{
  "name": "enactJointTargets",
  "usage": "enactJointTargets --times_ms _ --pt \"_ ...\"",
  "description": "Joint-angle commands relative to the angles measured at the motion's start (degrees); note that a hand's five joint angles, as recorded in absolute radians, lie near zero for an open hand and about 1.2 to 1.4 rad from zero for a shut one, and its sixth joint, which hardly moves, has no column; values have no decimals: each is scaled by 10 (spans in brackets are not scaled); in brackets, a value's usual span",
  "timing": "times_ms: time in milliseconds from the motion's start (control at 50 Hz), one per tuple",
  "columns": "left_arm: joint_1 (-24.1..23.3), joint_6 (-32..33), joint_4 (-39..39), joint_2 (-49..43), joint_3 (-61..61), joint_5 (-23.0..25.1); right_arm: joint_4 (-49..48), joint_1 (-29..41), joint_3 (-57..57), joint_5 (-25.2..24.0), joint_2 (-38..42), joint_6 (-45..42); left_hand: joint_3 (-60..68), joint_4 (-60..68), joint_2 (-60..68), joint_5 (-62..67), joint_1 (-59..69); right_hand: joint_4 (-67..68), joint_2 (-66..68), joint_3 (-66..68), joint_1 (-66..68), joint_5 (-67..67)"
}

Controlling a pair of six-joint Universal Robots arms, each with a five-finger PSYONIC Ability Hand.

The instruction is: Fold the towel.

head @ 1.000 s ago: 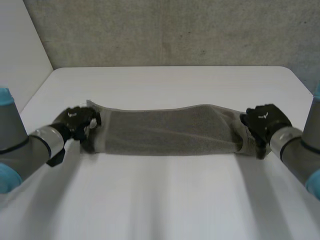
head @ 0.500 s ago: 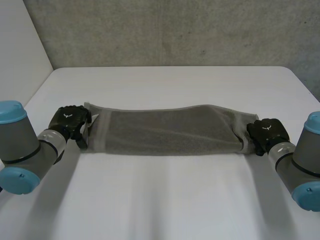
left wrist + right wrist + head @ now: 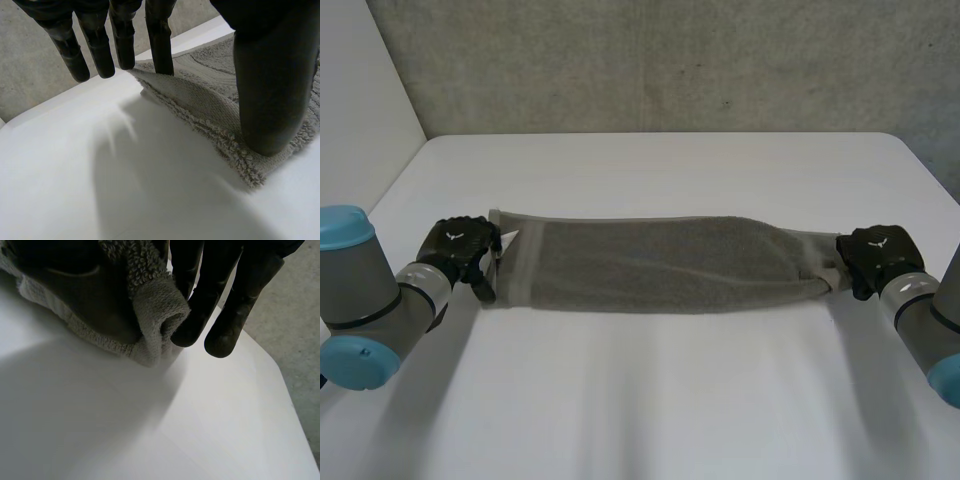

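While the grey terry-cloth towel [image 3: 660,262] lies stretched in a long, narrow band across the middle of the flat white table [image 3: 650,400], each of the robot's hands is at one of its short ends. The black left hand [image 3: 460,245] sits at the band's left end. In its wrist view the thumb [image 3: 270,90] presses down on the towel's fringed edge, and the cloth rises from there to meet one straight finger [image 3: 159,45], so the end lies between the open thumb and finger. The other fingers hang just above the bare table, touching nothing.

The black right hand [image 3: 878,255] is at the opposite end, where the cloth narrows to a bunched tip. Its wrist view shows that corner rolled into a thick loop and caught between the thumb and the dark fingers [image 3: 235,315], a firm grasp on the cloth. Between the two hands the towel rests on the table and looks fairly taut, with a slight curve along its far edge.

Judging by how narrow the band is, the towel appears to be already doubled lengthwise, though the layers cannot be counted for certain. What seems left is the crosswise fold: one end carried over to the other, the edges matched, and the stack laid flat and released.
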Motion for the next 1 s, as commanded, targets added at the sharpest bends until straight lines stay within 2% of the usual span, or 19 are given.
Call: enactJointTargets --times_ms 20,160,200,340,480,540,580,600,640,680,700,740,860,880,900,920,940,960,1000 --pt "3 0 -5 5 -1 1 5 -52 1 -8 -2 -37 -7 -4 -7 -13 -10 28 41 37 43 39" --pt "6 -9 -12 41 -13 6 7 -74 -4 -26 -6 -60 -39 -36 -39 -45 -42 28 41 37 43 39" --pt "5 -10 -33 69 -21 6 7 -99 -15 -32 -7 -63 -99 -97 -99 -105 -102 28 41 37 43 39" --pt "5 -21 -116 132 -23 9 43 -148 -65 -43 -16 -88 -101 -99 -101 -107 -104 28 41 37 43 39" --pt "7 -55 -151 187 -23 32 97 -143 -147 -38 -17 -132 -101 -99 -101 -107 -104 28 41 37 43 39" --pt "14 -70 -151 199 -23 47 126 -102 -191 -33 -21 -131 -101 -99 -101 -107 -104 28 41 37 43 39" --pt "20 -75 -151 201 -22 52 160 -5 -244 -21 -17 -129 -101 -99 -101 -107 -104 28 41 37 43 39" --pt "25 -77 -151 201 -21 54 160 -4 -245 -21 -17 -129 -101 -99 -101 -107 -104 28 41 37 43 39" --pt "29 -79 -151 201 -19 54 171 52 -273 -4 -11 -129 -101 -99 -101 -107 -104 28 41 37 43 39" --pt "29 -84 -150 200 -17 54 183 162 -327 37 17 -130 -101 -99 -101 -107 -104 28 41 37 43 39" --pt "29 -84 -150 200 -17 54 183 162 -327 37 17 -130 -101 -99 -101 -107 -104 28 41 37 43 39" --pt "28 -87 -150 194 -15 53 182 270 -367 60 53 -127 -101 -99 -101 -107 -104 28 41 37 43 39" --pt "25 -99 -148 184 -12 53 184 382 -396 54 122 -118 -101 -99 -101 -107 -104 28 41 37 43 39" --pt "23 -106 -148 177 -12 53 183 395 -395 54 136 -119 -101 -99 -101 -107 -104 -114 -102 -106 -99 -104" --pt "20 -112 -148 170 -12 53 185 399 -392 59 146 -121 -101 -99 -101 -107 -104 -392 -380 -384 -377 -381" --pt "20 -113 -148 170 -12 53 185 399 -392 59 146 -121 -101 -99 -101 -107 -104 -395 -382 -386 -380 -384" --pt "18 -114 -148 164 -13 53 185 398 -388 63 152 -118 -101 -99 -101 -107 -104 -588 -576 -580 -573 -577" --pt "18 -114 -148 164 -13 53 185 395 -382 64 151 -115 -101 -99 -101 -107 -104 -672 -659 -663 -657 -661" --pt "7 -114 -144 152 -13 53 187 389 -370 65 146 -111 -101 -99 -101 -107 -104 -672 -659 -663 -657 -661"
